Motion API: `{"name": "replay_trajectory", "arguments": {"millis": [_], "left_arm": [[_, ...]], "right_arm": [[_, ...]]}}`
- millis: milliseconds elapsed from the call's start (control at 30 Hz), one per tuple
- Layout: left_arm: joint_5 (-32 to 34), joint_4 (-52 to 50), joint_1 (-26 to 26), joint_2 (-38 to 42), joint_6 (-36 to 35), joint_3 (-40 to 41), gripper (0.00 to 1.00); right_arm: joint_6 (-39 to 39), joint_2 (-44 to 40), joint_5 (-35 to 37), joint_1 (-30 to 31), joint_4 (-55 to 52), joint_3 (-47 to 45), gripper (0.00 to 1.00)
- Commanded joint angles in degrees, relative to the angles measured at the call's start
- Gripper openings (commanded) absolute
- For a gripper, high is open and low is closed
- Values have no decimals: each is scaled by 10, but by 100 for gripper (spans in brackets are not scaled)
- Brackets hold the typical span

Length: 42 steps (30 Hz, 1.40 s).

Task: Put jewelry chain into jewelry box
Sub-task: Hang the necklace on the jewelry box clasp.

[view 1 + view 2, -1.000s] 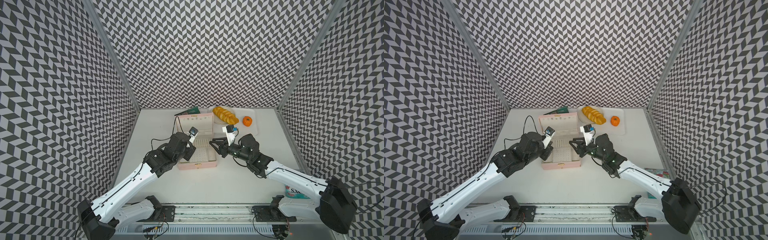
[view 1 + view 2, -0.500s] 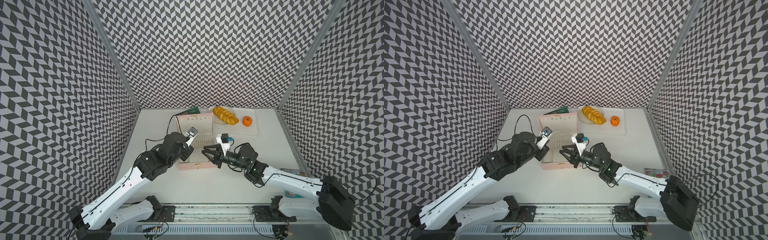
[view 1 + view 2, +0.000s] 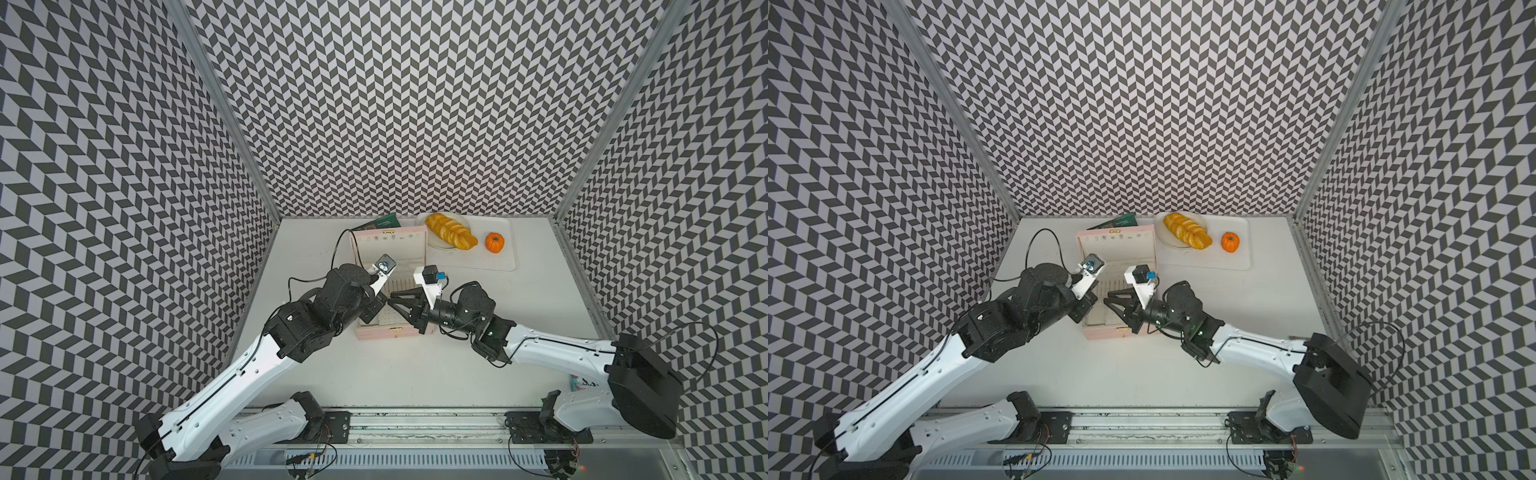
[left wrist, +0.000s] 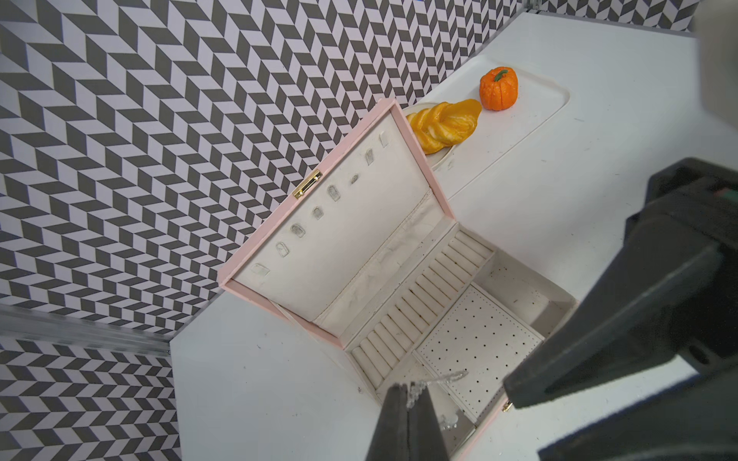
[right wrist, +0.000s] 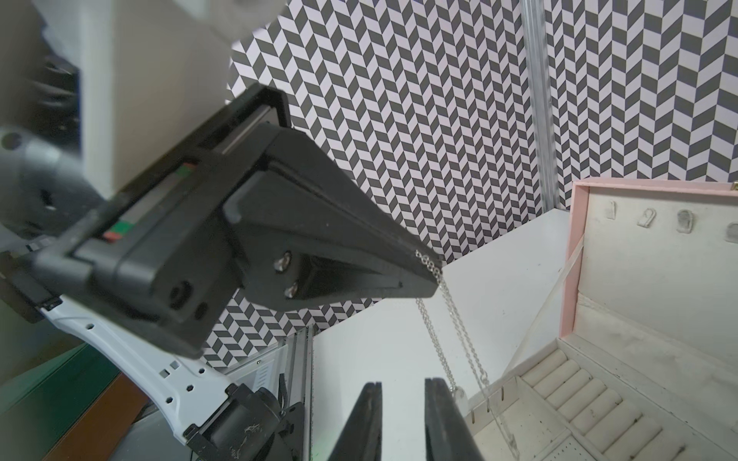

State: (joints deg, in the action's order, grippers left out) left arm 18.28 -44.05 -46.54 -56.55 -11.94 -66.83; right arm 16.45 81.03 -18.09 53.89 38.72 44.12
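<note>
On the counter (image 3: 374, 374) the open jewelry box (image 3: 395, 332) sits beneath the left gripper (image 5: 429, 275), clamped on the jewelry chain (image 5: 459, 331), the right gripper (image 5: 403, 385) narrow and empty alongside; the dangling chain appears light, limp, snag-prone, best pinched near its top.

Pale pink hinged jewelry box (image 3: 399, 249) sits mid-table, lid up at its back. Dark green flat packet (image 3: 380, 222) lies behind it. White rectangular tray (image 3: 498, 259) is right-rear of the box. White round plate (image 3: 444, 248) with braided yellow bread (image 3: 452, 231) is at the tray's left end, small orange pumpkin (image 3: 494, 242) right of that. Thin silver jewelry chain (image 5: 428, 264) hangs from left gripper (image 5: 433, 275) over the box's front left.
</note>
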Motion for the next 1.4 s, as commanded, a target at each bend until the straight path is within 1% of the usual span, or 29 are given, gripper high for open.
{"name": "replay_trajectory", "arguments": {"millis": [0, 533, 667, 1200, 1367], "left_arm": [[-10, -3, -5, 12, 1, -23, 0], [-28, -17, -9, 6, 10, -45, 0], [-29, -17, -11, 7, 11, -48, 0], [-37, -19, -18, 7, 24, -48, 0], [-38, -21, -19, 7, 27, -47, 0]], "right_arm": [[-8, 11, 12, 5, 32, 20, 22], [-8, 43, 35, 5, 36, 40, 21], [-8, 46, 40, 4, 36, 42, 19], [-5, 46, 35, 5, 47, 44, 19], [-4, 46, 31, 7, 51, 46, 14]]}}
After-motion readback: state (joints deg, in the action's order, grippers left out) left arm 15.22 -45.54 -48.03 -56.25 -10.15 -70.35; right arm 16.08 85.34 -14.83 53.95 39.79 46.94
